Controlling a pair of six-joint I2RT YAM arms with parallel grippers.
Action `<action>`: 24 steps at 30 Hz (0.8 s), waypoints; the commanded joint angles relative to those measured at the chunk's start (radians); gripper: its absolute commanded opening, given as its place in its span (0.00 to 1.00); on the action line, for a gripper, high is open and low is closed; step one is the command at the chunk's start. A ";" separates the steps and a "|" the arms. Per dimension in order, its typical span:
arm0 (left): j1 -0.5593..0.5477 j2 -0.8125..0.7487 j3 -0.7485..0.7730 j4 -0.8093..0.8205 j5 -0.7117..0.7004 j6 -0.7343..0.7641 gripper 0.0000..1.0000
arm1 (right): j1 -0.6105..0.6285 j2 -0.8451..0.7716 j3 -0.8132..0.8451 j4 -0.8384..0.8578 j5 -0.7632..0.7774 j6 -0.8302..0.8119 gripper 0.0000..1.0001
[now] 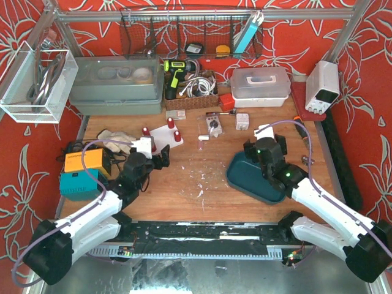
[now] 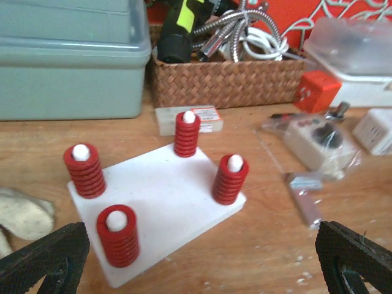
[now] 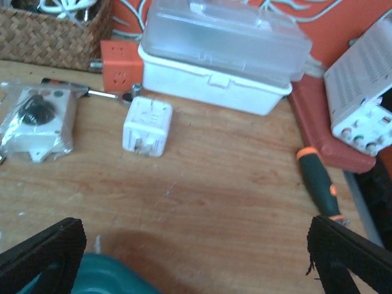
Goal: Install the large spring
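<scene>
Left gripper (image 2: pixel 199 260): low over the desk (image 1: pixel 214 159), pointed at the white plate (image 2: pixel 165 205); jaws wide apart, nothing between them.
Right gripper (image 3: pixel 196 257): above the far rim of the teal tray (image 3: pixel 113 275); jaws wide apart, nothing held.
Red springs (image 2: pixel 118 236): four, each upright on a white-tipped peg at one corner of the white plate, just ahead of the left jaws.
Left surroundings: cloth (image 2: pixel 21 214) beside the plate; grey-green box (image 2: pixel 67 67) and wicker basket (image 2: pixel 226 82) behind it; bagged part (image 2: pixel 318 138) and metal bracket (image 2: pixel 304 196) to its right.
Right surroundings: white adapter (image 3: pixel 147 125), clear-lidded box (image 3: pixel 220 49) and screwdriver (image 3: pixel 321 184) beyond the tray.
Open room: bare wood between plate and tray; red wall panels (image 1: pixel 373 141) bound both sides.
</scene>
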 commanded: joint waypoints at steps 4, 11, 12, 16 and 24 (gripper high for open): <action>0.095 0.092 -0.018 0.251 -0.080 0.216 1.00 | -0.243 0.038 -0.046 0.191 -0.146 -0.210 0.99; 0.170 0.347 -0.058 0.465 -0.120 0.266 1.00 | -0.455 0.137 -0.205 0.452 -0.261 -0.143 0.99; 0.176 0.365 -0.081 0.518 -0.110 0.262 1.00 | -0.471 0.162 -0.222 0.492 -0.270 -0.141 0.99; 0.200 0.419 -0.133 0.641 -0.095 0.267 1.00 | -0.526 0.251 -0.265 0.615 -0.332 -0.109 0.99; 0.225 0.441 -0.243 0.882 -0.048 0.332 1.00 | -0.558 0.280 -0.362 0.854 -0.384 -0.169 0.99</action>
